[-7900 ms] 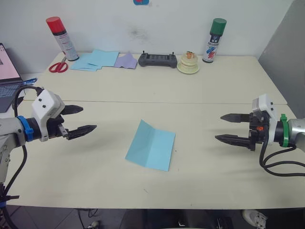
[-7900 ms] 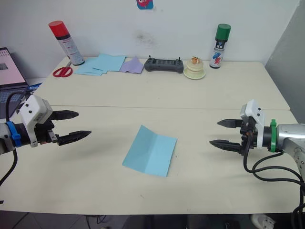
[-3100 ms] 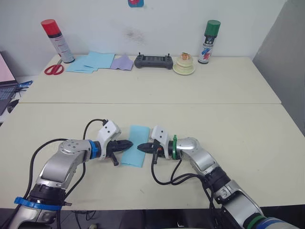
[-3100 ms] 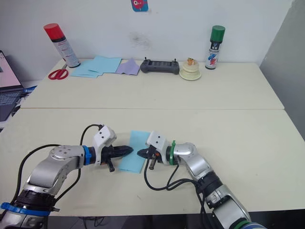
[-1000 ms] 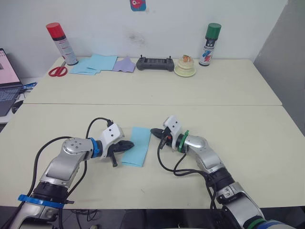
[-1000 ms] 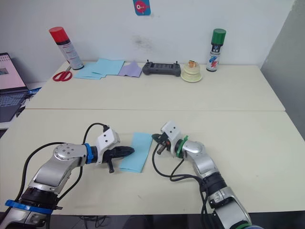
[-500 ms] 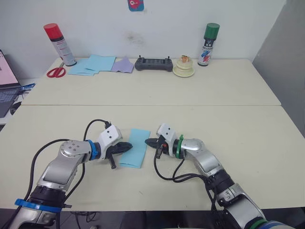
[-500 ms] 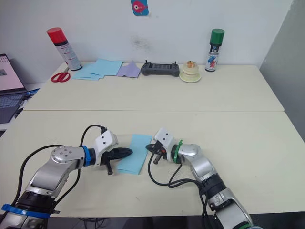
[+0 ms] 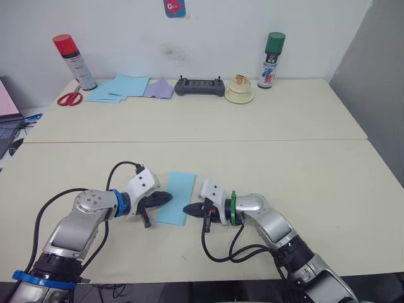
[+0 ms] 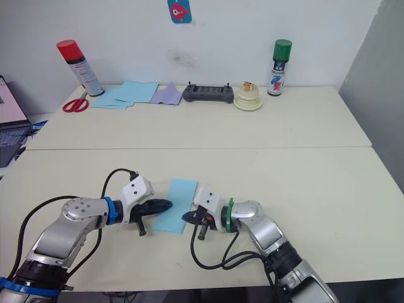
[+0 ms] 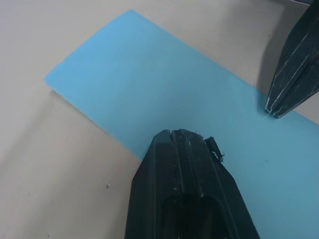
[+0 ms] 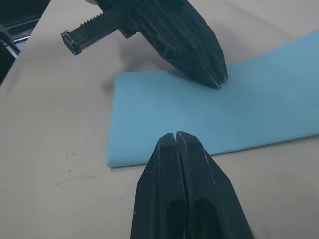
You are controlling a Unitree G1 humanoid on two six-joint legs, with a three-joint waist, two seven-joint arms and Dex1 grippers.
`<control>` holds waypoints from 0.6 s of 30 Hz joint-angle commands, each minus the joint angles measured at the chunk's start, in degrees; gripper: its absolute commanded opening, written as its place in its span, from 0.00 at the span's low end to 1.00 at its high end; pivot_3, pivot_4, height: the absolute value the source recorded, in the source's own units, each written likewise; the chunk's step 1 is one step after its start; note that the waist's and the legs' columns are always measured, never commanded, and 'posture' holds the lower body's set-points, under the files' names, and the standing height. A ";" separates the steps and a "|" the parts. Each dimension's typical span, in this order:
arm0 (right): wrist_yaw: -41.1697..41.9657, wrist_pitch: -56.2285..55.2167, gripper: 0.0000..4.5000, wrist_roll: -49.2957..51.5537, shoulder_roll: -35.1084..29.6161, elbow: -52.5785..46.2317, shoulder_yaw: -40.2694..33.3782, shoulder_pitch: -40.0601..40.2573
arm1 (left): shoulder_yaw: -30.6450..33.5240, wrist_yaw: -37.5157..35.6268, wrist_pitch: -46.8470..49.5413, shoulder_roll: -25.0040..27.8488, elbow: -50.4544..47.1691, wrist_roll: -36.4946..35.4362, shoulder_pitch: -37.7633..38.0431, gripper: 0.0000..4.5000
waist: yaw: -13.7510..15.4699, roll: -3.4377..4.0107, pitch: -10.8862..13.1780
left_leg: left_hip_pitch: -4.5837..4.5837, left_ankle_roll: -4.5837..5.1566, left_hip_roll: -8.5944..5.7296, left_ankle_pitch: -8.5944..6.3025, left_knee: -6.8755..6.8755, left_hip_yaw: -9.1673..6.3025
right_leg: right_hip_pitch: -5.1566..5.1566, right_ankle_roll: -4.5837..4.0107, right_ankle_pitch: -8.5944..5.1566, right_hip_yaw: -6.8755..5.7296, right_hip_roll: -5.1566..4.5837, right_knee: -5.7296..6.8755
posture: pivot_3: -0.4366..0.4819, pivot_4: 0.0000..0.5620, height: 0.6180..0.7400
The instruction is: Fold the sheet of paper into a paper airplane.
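The sheet of paper (image 9: pixel 176 195), light blue and folded into a narrow strip, lies flat on the table in front of me. My left gripper (image 9: pixel 166 197) is shut, and its tip rests on the strip's left side. In the left wrist view the shut fingers (image 11: pixel 180 149) lie over the blue paper (image 11: pixel 149 84). My right gripper (image 9: pixel 188 209) is shut too, its tip at the strip's right edge near the near corner. The right wrist view has its tip (image 12: pixel 175 136) at the paper's (image 12: pixel 259 112) edge, facing the left gripper (image 12: pixel 219 79).
Along the back of the table stand a red spray can (image 9: pixel 65 60), scissors (image 9: pixel 68 98), a pile of blue sheets (image 9: pixel 120 87), a lavender sheet (image 9: pixel 159 88), a black controller (image 9: pixel 199 86), a cream round object (image 9: pixel 239 92) and a green spray can (image 9: pixel 271 52).
My right gripper has slid along the strip's right edge from the far corner towards the near end. The left gripper has stayed on the paper's left side.
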 commanded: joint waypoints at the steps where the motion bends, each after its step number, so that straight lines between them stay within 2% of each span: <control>1: 2.65 3.99 0.01 -0.36 -1.44 0.51 5.00 3.34 | -1.91 -1.20 2.59 1.32 0.35 0.54 2.94 0.00 | -0.02 -0.02 -0.02 | 0.10 0.00 0.00 0.00 -0.12 0.02 | 0.03 -0.04 -0.02 0.05 0.00 0.00 | 0.48 0.27 1.00; 4: 3.55 5.54 0.01 -0.08 -2.42 -1.07 6.21 4.49 | -1.69 -1.19 3.00 1.74 -0.23 0.29 3.36 0.00 | -0.02 -0.09 -0.16 | 0.37 0.00 -0.01 0.00 -0.49 0.08 | 0.09 -0.15 -0.16 0.13 0.00 0.00 | 0.48 0.27 1.00; 18: 4.91 8.43 0.01 0.90 -3.75 -4.60 8.41 6.21 | -1.41 -0.85 3.52 2.24 -0.65 -0.08 3.78 0.00 | -0.32 -0.13 -0.21 | 0.38 -0.05 0.03 -0.04 -0.59 0.01 | 0.07 -0.26 -0.29 0.07 0.05 -0.01 | 0.48 0.27 1.00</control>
